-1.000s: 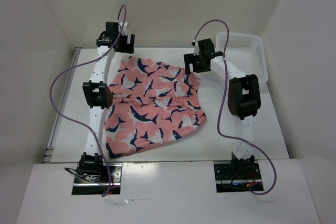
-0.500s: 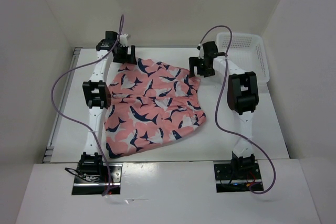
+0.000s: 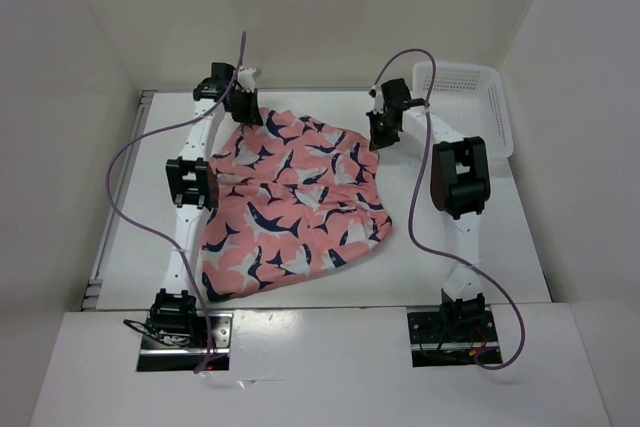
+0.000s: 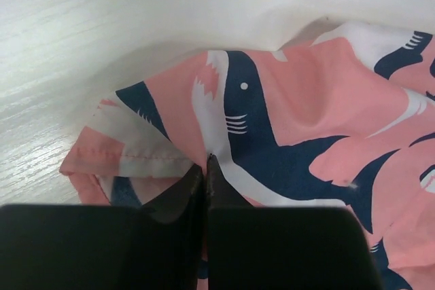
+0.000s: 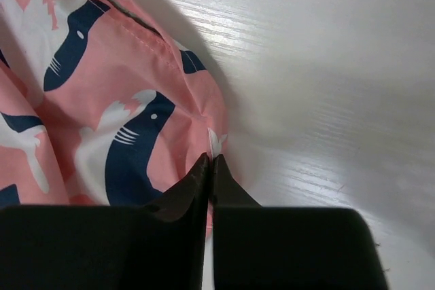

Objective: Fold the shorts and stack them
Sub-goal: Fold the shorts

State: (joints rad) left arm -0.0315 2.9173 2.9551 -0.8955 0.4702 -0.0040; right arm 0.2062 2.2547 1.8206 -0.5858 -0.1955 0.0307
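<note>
The salmon-pink shorts (image 3: pixel 295 202) with navy-and-white sharks lie spread across the middle of the white table. At their far left corner my left gripper (image 3: pixel 243 107) is shut on the hem, and the left wrist view shows the shorts (image 4: pixel 299 134) bunched between the closed tips of that gripper (image 4: pixel 206 164). My right gripper (image 3: pixel 380 132) is shut on the far right corner. In the right wrist view this gripper (image 5: pixel 209 161) pinches the edge of the shorts (image 5: pixel 109 113) just above the table.
A white mesh basket (image 3: pixel 462 82) stands at the far right corner, just behind the right arm. White walls close the table in at the back and both sides. Purple cables loop from both arms.
Both grippers moved down and inward onto the far corners of the shorts and went from open to shut on the fabric. The far edge is slightly bunched.
</note>
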